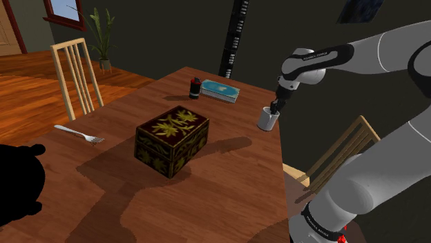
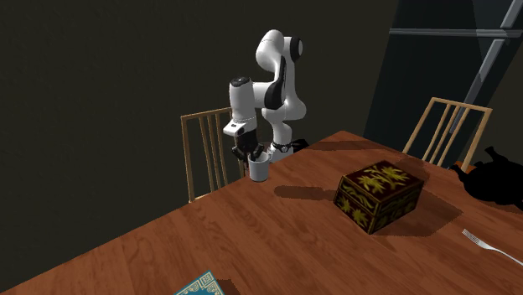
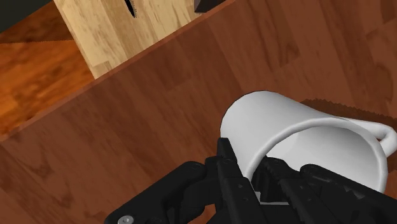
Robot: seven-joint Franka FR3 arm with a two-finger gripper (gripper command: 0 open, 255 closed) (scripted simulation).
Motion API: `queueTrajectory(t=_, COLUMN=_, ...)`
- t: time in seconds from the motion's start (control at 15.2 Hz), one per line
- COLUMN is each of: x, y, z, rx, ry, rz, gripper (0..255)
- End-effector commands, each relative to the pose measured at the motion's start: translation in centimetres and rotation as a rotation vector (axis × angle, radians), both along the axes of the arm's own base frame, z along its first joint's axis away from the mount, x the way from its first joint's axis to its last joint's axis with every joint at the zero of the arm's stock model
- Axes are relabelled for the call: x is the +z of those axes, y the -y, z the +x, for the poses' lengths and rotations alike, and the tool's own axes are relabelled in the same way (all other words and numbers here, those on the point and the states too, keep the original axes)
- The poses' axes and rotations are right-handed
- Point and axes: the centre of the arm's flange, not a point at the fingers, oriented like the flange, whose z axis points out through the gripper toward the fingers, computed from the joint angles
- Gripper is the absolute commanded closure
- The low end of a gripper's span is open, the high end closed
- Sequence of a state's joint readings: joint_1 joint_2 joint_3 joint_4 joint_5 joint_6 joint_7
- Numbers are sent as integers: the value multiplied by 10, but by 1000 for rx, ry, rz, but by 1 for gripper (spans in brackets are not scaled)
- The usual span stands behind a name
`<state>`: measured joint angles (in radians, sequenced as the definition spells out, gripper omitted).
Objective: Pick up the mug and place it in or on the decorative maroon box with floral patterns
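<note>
A white mug (image 1: 266,120) (image 2: 259,169) (image 3: 305,140) is at the table's edge nearest the arm, on the shoulder view's right. My black gripper (image 1: 275,107) (image 2: 245,152) (image 3: 254,181) comes down from above and is shut on the mug's rim, one finger inside and one outside. In the wrist view the mug looks tilted, its handle on the far side. Whether it touches the tabletop I cannot tell. The dark maroon box (image 1: 172,138) (image 2: 379,194), lid closed with gold leaf patterns, sits mid-table, well apart from the mug.
A fork (image 1: 79,134) (image 2: 490,247) lies left of the box in the shoulder view. A teal book (image 1: 220,90) and a dark can (image 1: 195,88) sit at the far end. Wooden chairs (image 1: 76,76) (image 1: 342,155) flank the table. A black shape (image 1: 17,183) lies on one corner.
</note>
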<state>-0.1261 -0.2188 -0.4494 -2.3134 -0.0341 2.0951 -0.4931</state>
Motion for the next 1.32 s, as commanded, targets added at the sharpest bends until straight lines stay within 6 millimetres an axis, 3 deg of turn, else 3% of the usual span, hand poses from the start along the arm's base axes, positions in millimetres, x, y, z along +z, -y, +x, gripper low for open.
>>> queueTrajectory(t=0.0, x=11, y=0, z=0, rx=0, ry=0, rz=0, gripper=255)
queueTrajectory(t=1.25, x=111, y=0, z=0, rx=0, ry=0, rz=0, gripper=255)
